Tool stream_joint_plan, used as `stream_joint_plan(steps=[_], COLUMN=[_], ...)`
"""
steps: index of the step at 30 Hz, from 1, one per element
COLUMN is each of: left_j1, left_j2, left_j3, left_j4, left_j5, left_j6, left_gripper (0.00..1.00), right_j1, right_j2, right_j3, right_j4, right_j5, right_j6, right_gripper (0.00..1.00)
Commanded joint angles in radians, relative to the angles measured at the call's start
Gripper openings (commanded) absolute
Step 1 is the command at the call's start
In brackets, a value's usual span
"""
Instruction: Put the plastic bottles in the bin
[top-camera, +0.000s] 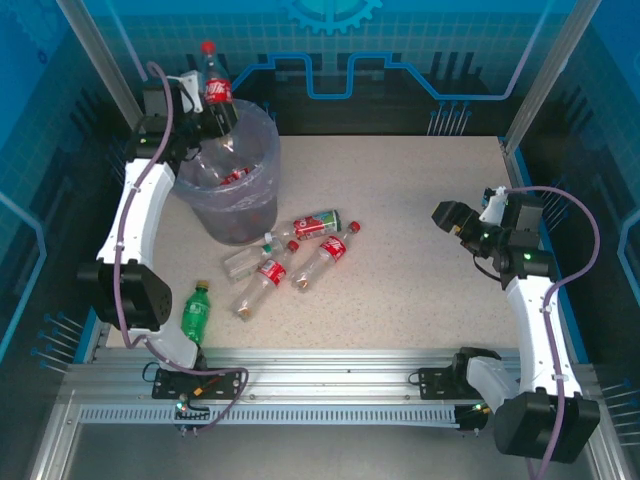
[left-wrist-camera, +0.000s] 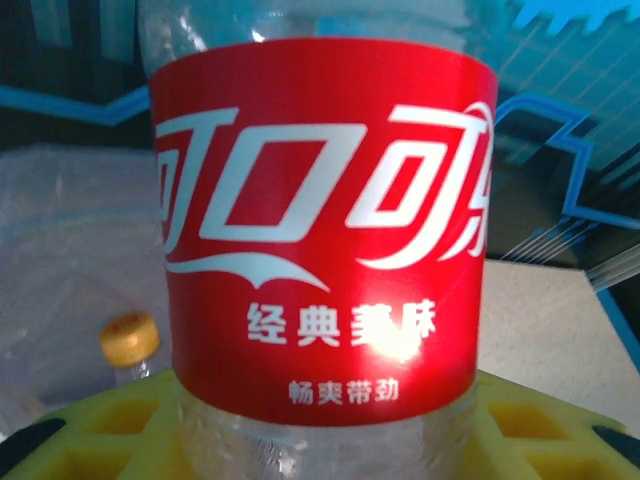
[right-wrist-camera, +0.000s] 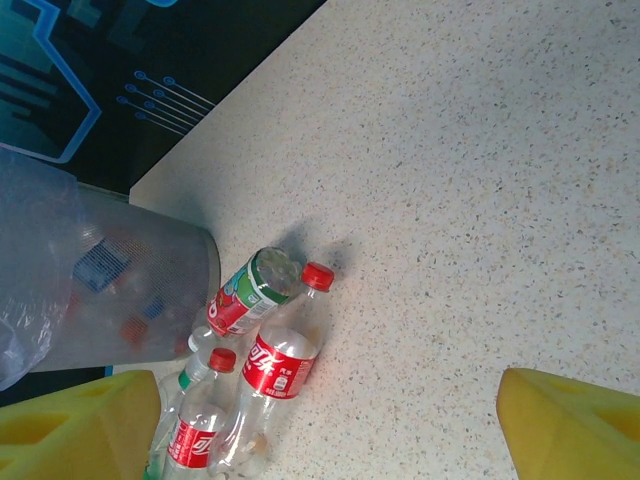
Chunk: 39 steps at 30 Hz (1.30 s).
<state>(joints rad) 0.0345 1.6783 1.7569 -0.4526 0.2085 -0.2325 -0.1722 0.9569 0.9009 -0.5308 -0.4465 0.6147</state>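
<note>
We see the speckled table (top-camera: 430, 200) with the round grey bin (top-camera: 240, 215) standing at its far left corner, lined with a translucent lilac bag; through the wall and over the rim several bottles in the bin (top-camera: 232, 178) show as red patches. The left arm reaches up along the bin's left side, and the left gripper (top-camera: 212, 122) is clenched on a red-labelled bottle (top-camera: 216, 90), which stands upright over the far rim, red cap uppermost. From the left wrist that bottle's label (left-wrist-camera: 320, 230) faces us, seated between the yellow fingers (left-wrist-camera: 110, 430), with a yellow-capped bottle (left-wrist-camera: 130, 340) lower down against the bag. The right gripper (top-camera: 452, 216) hangs over the right side of the table, well apart from everything; its yellow fingers (right-wrist-camera: 570, 425) are spread wide with nothing between them. Just in front of the bin lies a cluster of four bottles: a green-and-red-labelled bottle (top-camera: 315, 224) nearest the bin, two red-capped bottles (top-camera: 328, 255) (top-camera: 265, 283) lying aslant and slightly apart, and a label-less clear bottle (top-camera: 245, 262) beside them. A green bottle (top-camera: 196, 310) lies alone near the left arm's base.
</note>
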Motion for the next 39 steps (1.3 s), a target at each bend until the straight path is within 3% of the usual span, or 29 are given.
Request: stream_joint_plan(steps=[1,10,14,20,23,25,32,39], left_j1=[0.001,-0.005,-0.015,-0.015,-0.014,-0.014,-0.015,-0.015], left_j2=[-0.016,-0.067,-0.089,-0.074,-0.039,-0.016,0.064,0.099], left_j3=[-0.072,-0.27,-0.308,-0.176,-0.108,-0.079,-0.016,-0.023], left_j4=[0.085,0.162,0.139,0.037,-0.008,-0.019,-0.014,-0.055], left_j5=[0.002,0.008,0.001,0.009,-0.027,-0.035,0.009,-0.049], left_j6=[0.015,0.025,0.069,0.121,0.133,0.134,0.108,0.111], left_gripper=[0.43,0.47,0.63,0.89,0.94,0.94,0.77,0.58], right_j1=[-0.018,-0.022,-0.022,-0.022,-0.02,-0.02,-0.021,-0.02], right_j2=[-0.022,-0.021,-0.02,-0.01,-0.014,-0.014,-0.015,-0.025], right_j3=[0.009,0.006,0.009,0.02,0.01,0.01,0.016,0.006], right_j4=[-0.037,-0.032,-0.032,-0.033,-0.02,-0.024,-0.044,-0.047], right_j5=[-0.004,-0.011,-0.01,-0.016,-0.025,-0.027,-0.017,-0.015], right_j6=[-0.03,-0.024,-0.024,-0.023,-0.012,-0.015,-0.029,-0.026], right_gripper=[0.88,0.88,0.89,0.88,0.88,0.88,0.88,0.89])
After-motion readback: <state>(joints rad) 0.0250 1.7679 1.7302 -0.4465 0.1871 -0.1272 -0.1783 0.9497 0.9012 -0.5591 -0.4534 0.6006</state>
